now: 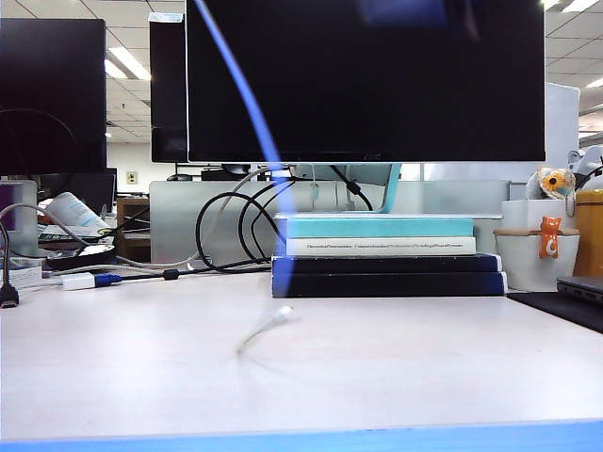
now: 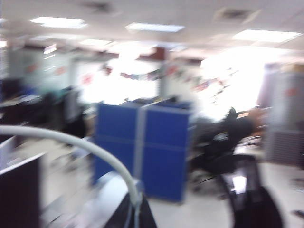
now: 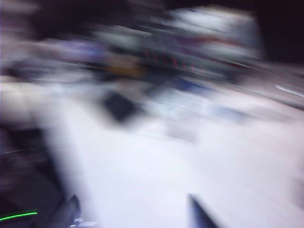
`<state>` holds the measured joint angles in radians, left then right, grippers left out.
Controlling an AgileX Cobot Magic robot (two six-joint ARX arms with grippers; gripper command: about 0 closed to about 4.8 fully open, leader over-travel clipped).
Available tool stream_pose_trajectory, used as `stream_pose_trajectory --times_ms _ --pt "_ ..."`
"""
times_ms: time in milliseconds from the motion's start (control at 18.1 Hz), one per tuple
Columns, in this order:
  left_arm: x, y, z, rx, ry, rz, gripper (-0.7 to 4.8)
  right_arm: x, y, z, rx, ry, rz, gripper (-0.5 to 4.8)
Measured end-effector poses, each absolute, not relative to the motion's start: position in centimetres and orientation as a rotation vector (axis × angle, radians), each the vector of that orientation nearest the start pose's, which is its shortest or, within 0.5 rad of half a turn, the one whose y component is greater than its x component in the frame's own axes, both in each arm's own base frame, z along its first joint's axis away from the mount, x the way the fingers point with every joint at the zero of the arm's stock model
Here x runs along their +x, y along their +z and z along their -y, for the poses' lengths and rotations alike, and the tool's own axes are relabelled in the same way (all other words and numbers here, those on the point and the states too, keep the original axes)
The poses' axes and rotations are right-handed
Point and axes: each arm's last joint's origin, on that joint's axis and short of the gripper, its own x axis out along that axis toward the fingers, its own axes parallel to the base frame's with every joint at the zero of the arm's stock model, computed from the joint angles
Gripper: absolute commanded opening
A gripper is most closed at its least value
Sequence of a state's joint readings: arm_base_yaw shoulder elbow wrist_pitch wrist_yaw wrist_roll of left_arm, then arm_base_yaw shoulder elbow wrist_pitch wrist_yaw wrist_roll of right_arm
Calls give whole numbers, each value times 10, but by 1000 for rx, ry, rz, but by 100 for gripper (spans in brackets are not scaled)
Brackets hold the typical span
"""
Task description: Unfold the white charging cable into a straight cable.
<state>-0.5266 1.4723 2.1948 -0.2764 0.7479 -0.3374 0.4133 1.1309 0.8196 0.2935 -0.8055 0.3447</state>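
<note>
Left of the book stack, glossy black cables loop on the matte white desk. The thin white charging cable hangs in front of the stack, plug end just off the desk. The left gripper is clamped on the cable. The right gripper has jaws apart and empty, well away from the cable.

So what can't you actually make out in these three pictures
- Exterior view: both arms out of frame; the white charging cable runs off the top edge, its hanging plug end motion-smeared.
- Left wrist view: blurred; cable enters the left gripper, whose fingers are cropped at the frame edge.
- Right wrist view: heavy blur; right gripper finger tips barely show, with nothing visible between them.
</note>
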Motion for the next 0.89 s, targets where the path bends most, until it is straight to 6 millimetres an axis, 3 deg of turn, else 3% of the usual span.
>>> stream_pose_trajectory --times_ms 332,388,554,720,775,830,886 --pt "196 600 139 -213 -1308 197 -5 189 374 -110 385 1502 40 479" --pt "205 592 157 -231 -1362 151 -5 186 382 -108 411 1502 105 479" --pt "212 580 185 -239 -1460 82 -5 194 379 -110 454 1460 95 479" --pt "226 563 212 -245 -1507 18 -5 192 399 -109 447 1465 167 479" --pt "226 561 218 -247 -1520 6 -5 193 400 -110 455 1454 169 320" --pt "221 560 227 -249 -1566 12 -5 197 398 -111 471 1439 148 268" --pt "220 564 226 -251 -1572 47 -5 198 398 -111 473 1436 145 263"
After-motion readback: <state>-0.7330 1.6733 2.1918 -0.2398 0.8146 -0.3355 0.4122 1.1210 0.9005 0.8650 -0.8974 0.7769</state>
